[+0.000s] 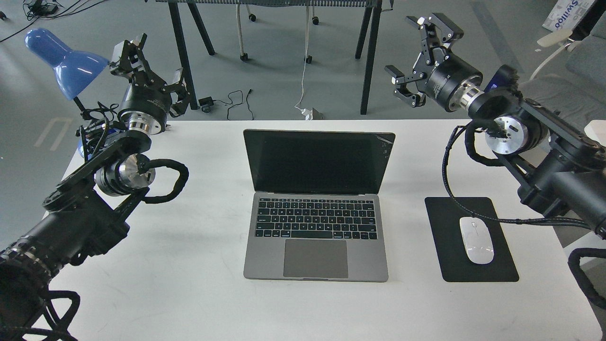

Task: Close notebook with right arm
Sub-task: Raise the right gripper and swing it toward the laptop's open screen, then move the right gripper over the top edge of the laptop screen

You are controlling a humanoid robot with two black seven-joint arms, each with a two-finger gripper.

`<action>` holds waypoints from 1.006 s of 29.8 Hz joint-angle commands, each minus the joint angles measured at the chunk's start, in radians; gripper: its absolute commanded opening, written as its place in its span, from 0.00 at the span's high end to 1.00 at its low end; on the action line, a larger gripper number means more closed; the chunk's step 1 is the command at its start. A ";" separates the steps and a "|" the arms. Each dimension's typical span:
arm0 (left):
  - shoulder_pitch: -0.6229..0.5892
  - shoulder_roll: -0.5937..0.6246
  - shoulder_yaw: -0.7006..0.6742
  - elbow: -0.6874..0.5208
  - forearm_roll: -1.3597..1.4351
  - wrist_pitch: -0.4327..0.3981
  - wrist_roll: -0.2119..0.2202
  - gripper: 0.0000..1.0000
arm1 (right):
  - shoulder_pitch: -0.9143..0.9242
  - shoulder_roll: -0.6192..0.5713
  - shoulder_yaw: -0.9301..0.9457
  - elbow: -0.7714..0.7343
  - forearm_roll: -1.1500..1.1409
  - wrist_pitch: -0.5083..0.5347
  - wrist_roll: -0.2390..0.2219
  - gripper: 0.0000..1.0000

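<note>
One slim space-grey metal notebook [316, 208] lies open in the middle of the white matte table [189, 293], its front edge set back from the table's near edge with bare tabletop between. Its base carries a black keyboard and a smooth grey trackpad; the dark, black-bordered screen stands raised at the back. To its right, apart from it, lies one flat black rectangular mouse pad [445, 265] with one glossy white oval mouse [476, 239] resting on it; a braided black cable crosses the pad's upper part. Open white surface lies on both sides of the notebook.

Two black jointed arms with silver wrist rings come in from the sides. The right arm [544, 156] reaches up past the table's far right corner, and the right gripper [412, 57] hangs there with its linkage fingers spread wide, holding nothing. The left gripper [149, 71] hovers beyond the far left edge, its fingers parted and empty, beside one blue glossy desk lamp [66, 61].
</note>
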 commanded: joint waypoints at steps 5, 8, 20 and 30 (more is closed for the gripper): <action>0.000 0.000 -0.001 0.000 0.000 -0.001 0.000 0.00 | 0.011 0.002 -0.085 -0.006 -0.050 0.003 -0.003 0.00; 0.000 0.000 0.001 0.000 0.000 -0.001 0.000 0.00 | 0.037 -0.003 -0.151 0.000 -0.051 0.012 -0.005 0.00; 0.000 0.000 -0.001 0.000 0.000 -0.001 0.000 0.00 | 0.117 -0.055 -0.321 0.022 -0.058 0.097 -0.009 0.00; 0.000 0.000 -0.001 0.000 0.000 -0.001 0.000 0.00 | 0.152 -0.092 -0.407 0.052 -0.073 0.166 -0.009 0.00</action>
